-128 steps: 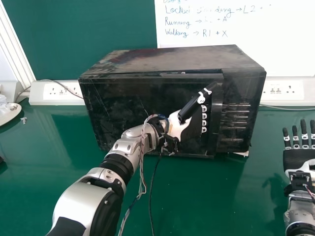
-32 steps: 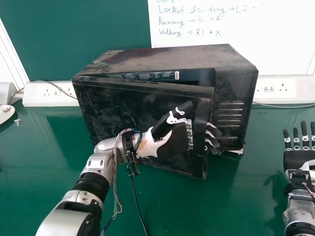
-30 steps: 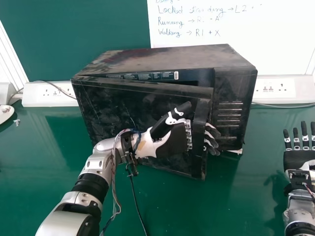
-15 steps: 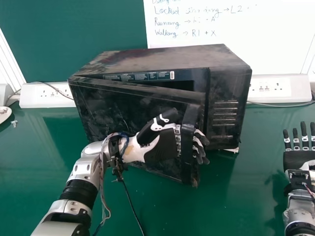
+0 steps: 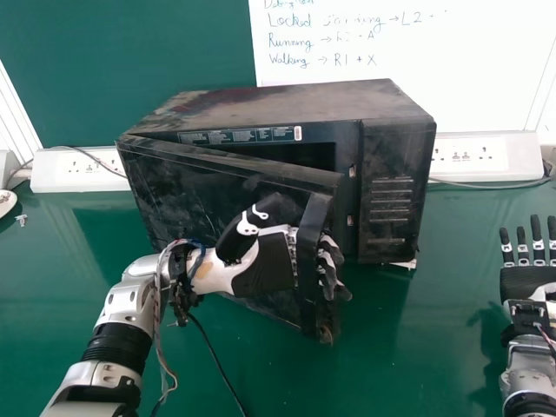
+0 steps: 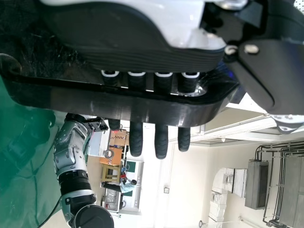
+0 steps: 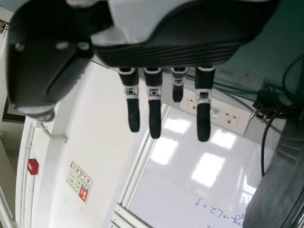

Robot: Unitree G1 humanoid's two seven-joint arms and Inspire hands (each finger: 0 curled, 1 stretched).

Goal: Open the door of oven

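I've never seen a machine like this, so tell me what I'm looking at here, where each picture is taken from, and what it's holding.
This is a human-shaped robot with two jointed arms, each ending in a hand with fingers and a thumb. The head view looks forward and down from its head. The left and right wrist views come from cameras at each wrist, looking past that arm's own hand.

A black oven stands on a green table. Its door is partly open. The left hand has its fingers hooked through the door's handle, so the handle is what it holds. The right hand holds nothing; its fingers are open, at the right of the head view. Behind the oven is a whiteboard with handwriting.
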